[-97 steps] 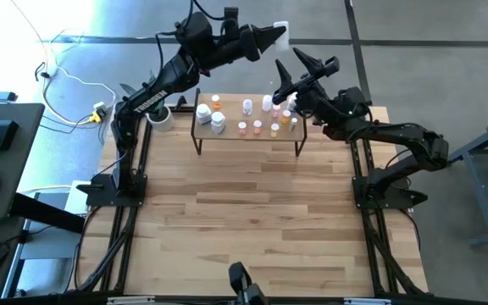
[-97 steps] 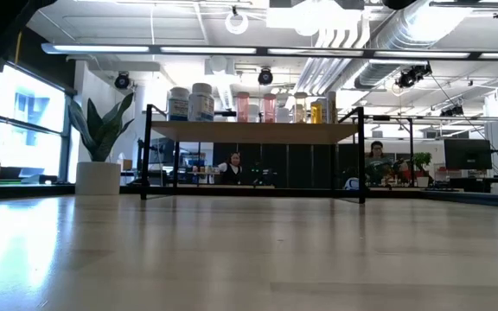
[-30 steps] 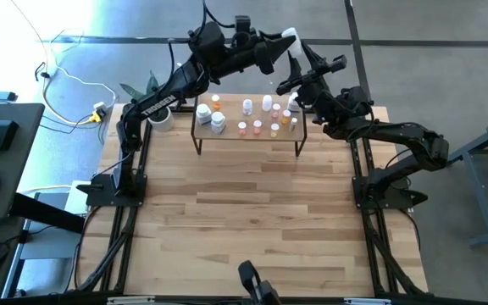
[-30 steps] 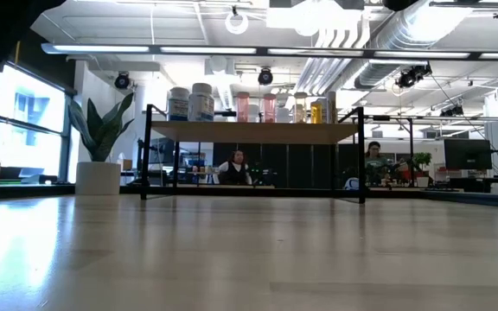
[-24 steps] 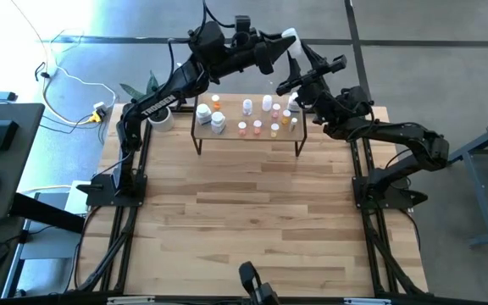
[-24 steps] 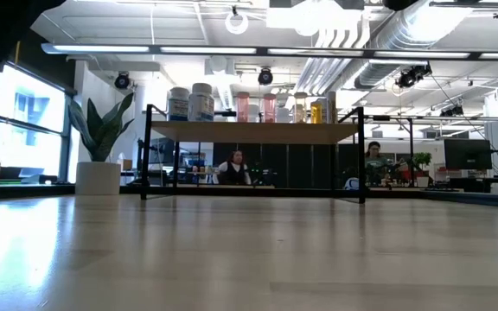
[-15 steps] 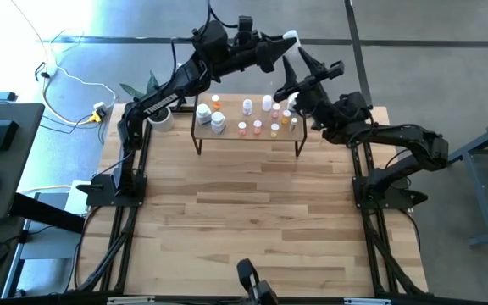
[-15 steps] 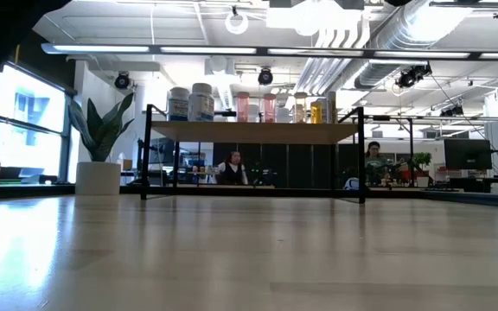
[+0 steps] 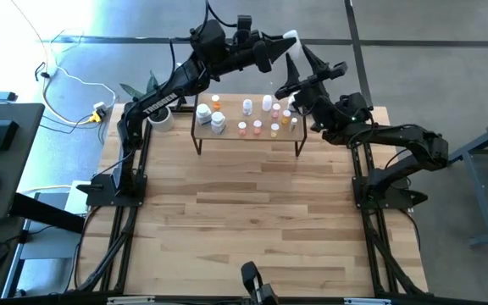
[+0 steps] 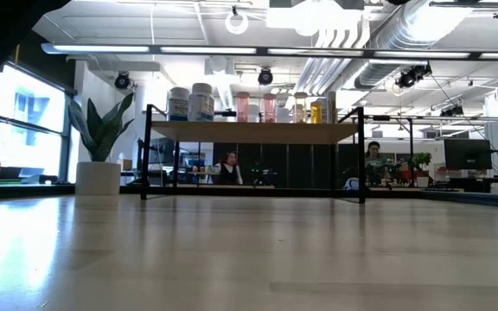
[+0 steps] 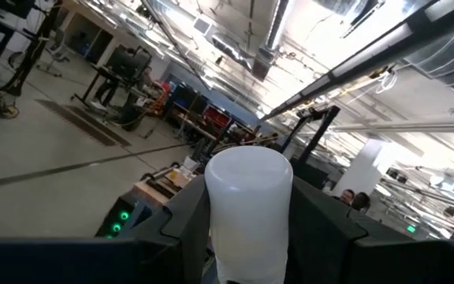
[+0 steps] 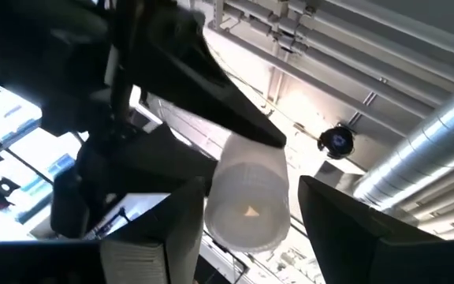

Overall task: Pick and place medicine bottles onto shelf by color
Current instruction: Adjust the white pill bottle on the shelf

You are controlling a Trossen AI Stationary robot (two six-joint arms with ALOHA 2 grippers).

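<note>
white medicine bottle (image 9: 291, 38) clenched in left hand (image 9: 285, 44) above shelf (image 9: 248, 134); right hand (image 9: 305, 68) open around it.

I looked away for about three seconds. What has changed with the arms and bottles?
The left gripper shifted slightly right, keeping its white bottle beside the right gripper, which now brackets it with open fingers. The bottles on the shelf stayed put.
</note>
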